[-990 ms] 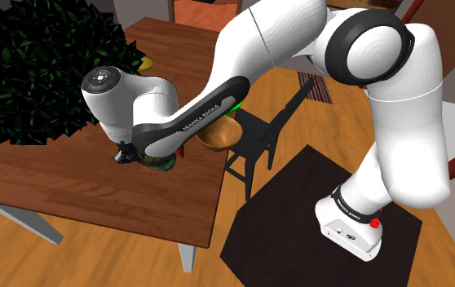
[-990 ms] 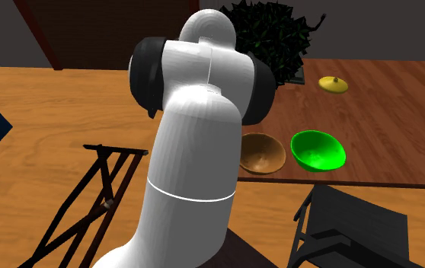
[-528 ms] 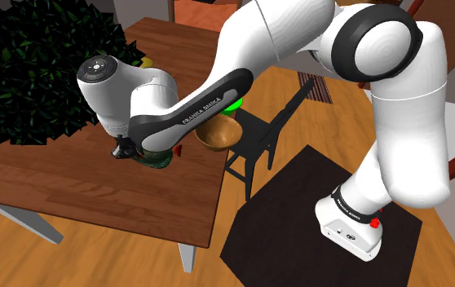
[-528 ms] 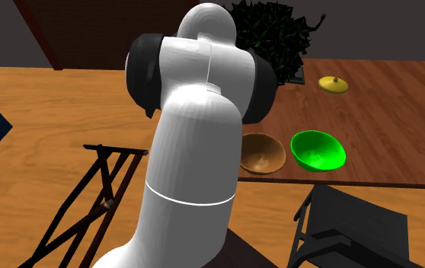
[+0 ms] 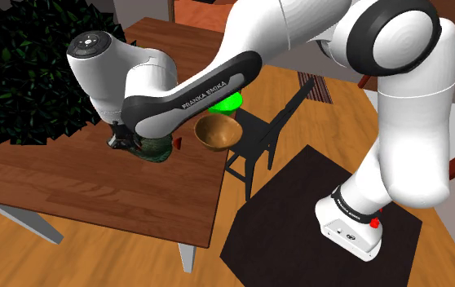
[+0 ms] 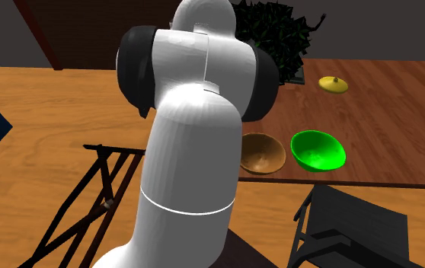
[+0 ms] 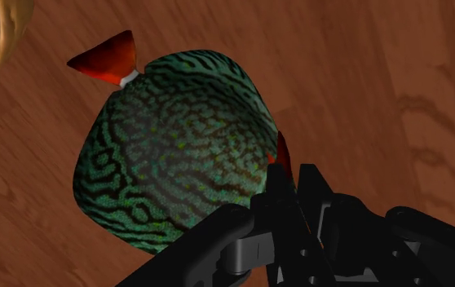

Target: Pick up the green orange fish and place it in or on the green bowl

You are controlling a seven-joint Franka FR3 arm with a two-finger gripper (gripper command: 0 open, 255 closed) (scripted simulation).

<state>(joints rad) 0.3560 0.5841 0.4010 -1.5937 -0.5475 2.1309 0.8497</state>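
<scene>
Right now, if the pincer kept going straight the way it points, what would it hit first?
The pincer appears shut on the edge of the green patterned fish, so that comes first; straight beyond lies the wooden tabletop, at a depth I cannot judge.

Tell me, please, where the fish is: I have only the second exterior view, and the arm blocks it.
Observer: The shoulder view shows the fish close beside the brown bowl, on that view's left, near the table edge.
Operator: Does the claw have it?
Observer: Yes. In the wrist view the claw is shut on the fish's rim, by a small red fin.
Operator: Which way does its tail point?
Observer: The shoulder view shows the orange tail pointing toward the brown bowl.
</scene>
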